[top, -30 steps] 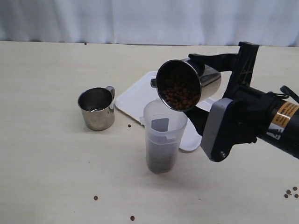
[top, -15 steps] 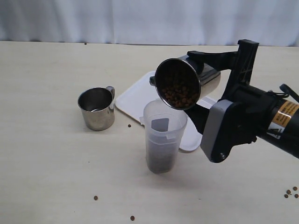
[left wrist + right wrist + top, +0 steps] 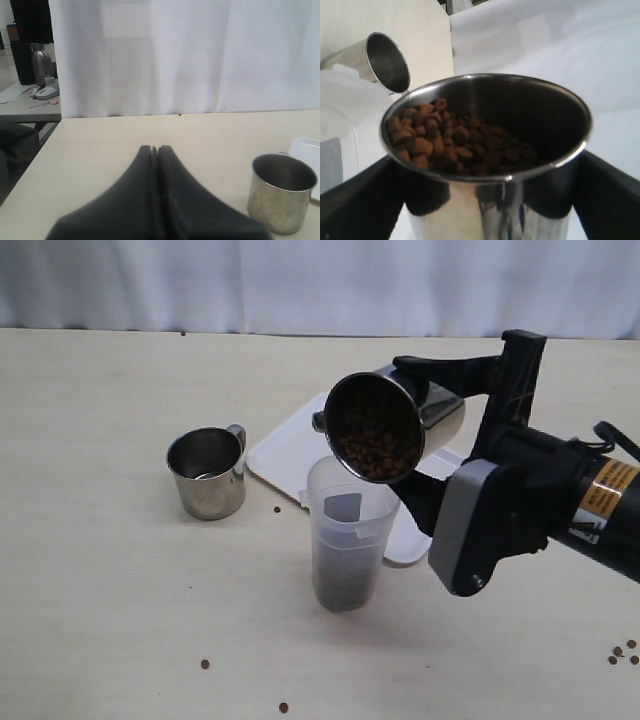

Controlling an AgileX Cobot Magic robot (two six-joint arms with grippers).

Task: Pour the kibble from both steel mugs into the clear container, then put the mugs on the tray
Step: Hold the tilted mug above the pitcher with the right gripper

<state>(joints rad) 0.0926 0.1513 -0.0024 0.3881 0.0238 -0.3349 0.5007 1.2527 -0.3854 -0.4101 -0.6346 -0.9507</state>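
My right gripper [image 3: 405, 425] is shut on a steel mug [image 3: 375, 427], tipped with its mouth just above the clear container [image 3: 347, 540]. Kibble [image 3: 375, 448] lies against the mug's lower lip, and no kibble shows in the container. In the right wrist view the gripper [image 3: 487, 165] clamps the mug [image 3: 485, 210] by its sides, with kibble [image 3: 440, 142] piled inside. The second steel mug [image 3: 207, 473] stands upright and empty on the table, left of the white tray [image 3: 290, 445]. My left gripper [image 3: 154, 149] is shut on nothing, with that mug [image 3: 282, 200] beside it.
Loose pellets lie on the table at the front [image 3: 205, 664], at the right edge [image 3: 622, 652] and near the empty mug [image 3: 277, 509]. A white curtain closes off the table's far edge. The right arm's body [image 3: 540, 505] hangs over the tray's right end.
The right gripper has shifted the filled mug slightly left and tilted it further over the container. The kibble has slid toward the lower lip. The other mug has not moved.
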